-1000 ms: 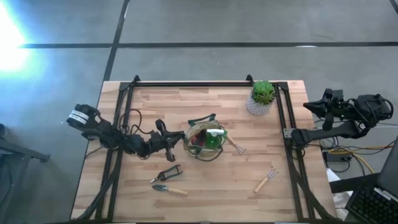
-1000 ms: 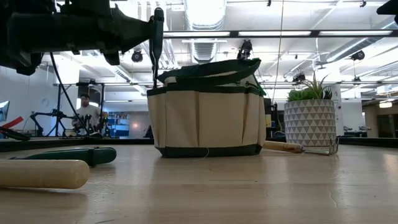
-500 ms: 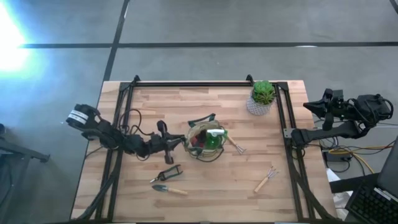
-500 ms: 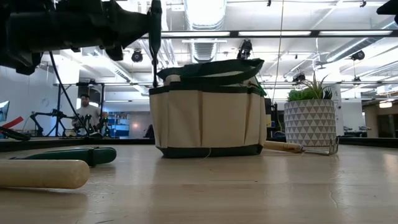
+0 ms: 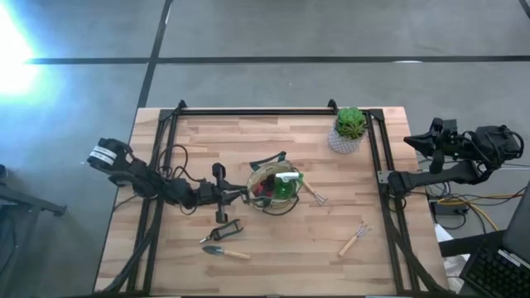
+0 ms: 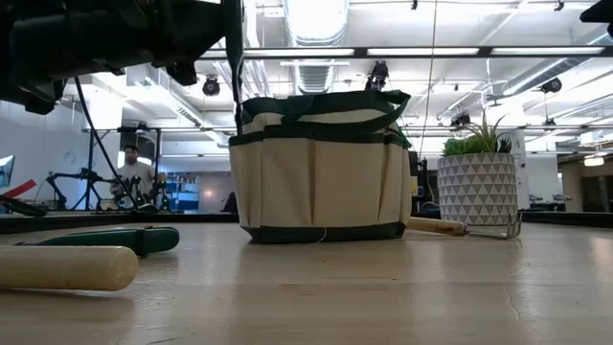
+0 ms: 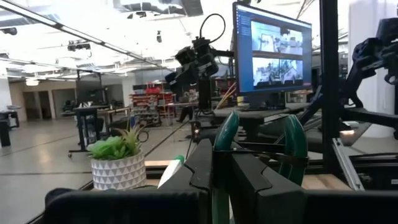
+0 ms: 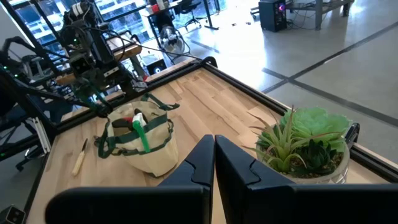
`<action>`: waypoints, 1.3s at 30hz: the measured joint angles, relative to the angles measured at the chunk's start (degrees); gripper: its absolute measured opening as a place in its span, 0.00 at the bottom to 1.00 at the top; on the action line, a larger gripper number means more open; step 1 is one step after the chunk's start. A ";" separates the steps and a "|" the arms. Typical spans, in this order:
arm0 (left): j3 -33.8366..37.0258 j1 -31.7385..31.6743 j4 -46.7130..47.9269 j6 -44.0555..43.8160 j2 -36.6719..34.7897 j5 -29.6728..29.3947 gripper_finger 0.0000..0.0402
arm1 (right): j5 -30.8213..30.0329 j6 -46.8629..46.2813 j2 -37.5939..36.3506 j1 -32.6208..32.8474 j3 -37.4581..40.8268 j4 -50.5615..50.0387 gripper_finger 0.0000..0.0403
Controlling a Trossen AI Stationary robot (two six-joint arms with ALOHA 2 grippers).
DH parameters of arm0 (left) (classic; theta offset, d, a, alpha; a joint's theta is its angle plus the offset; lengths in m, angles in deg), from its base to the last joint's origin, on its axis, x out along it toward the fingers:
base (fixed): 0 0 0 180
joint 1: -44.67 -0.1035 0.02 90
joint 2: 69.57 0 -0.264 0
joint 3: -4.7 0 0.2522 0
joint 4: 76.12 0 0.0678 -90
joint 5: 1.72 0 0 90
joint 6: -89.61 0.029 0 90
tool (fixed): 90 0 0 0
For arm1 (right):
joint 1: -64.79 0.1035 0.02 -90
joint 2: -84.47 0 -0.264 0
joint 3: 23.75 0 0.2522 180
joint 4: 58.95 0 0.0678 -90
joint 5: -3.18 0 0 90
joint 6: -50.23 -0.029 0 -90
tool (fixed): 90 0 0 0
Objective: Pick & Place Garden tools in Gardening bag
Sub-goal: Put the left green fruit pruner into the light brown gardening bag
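A: What is the left end effector (image 5: pixel 234 195) doing?
B: It is clamped on a green-handled garden tool, at the bag's left rim, above the table (image 5: pixel 273 248).
A: And the right end effector (image 8: pixel 214 163)?
B: Fingers pressed together, empty, off the table's right edge near the potted plant (image 5: pixel 349 129).
A: The tools?
B: Spray bottle (image 5: pixel 284 185) in the bag, one fork (image 5: pixel 311 192) beside it, pruners (image 5: pixel 222 230) and trowel (image 5: pixel 224 252) front left, another fork (image 5: pixel 354 238) front right.
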 joint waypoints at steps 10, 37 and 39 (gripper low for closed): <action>0.02 -0.70 1.56 -0.02 0.11 -4.12 0.06 | 0.00 0.00 0.00 0.02 0.00 0.00 0.02; -8.43 -3.47 -0.11 -2.93 13.20 -9.75 0.06 | 0.00 0.00 -0.02 0.02 0.00 0.00 0.02; -8.90 -3.49 -0.10 -2.33 13.20 -11.69 0.06 | 0.00 0.00 -0.02 0.02 0.00 0.00 0.02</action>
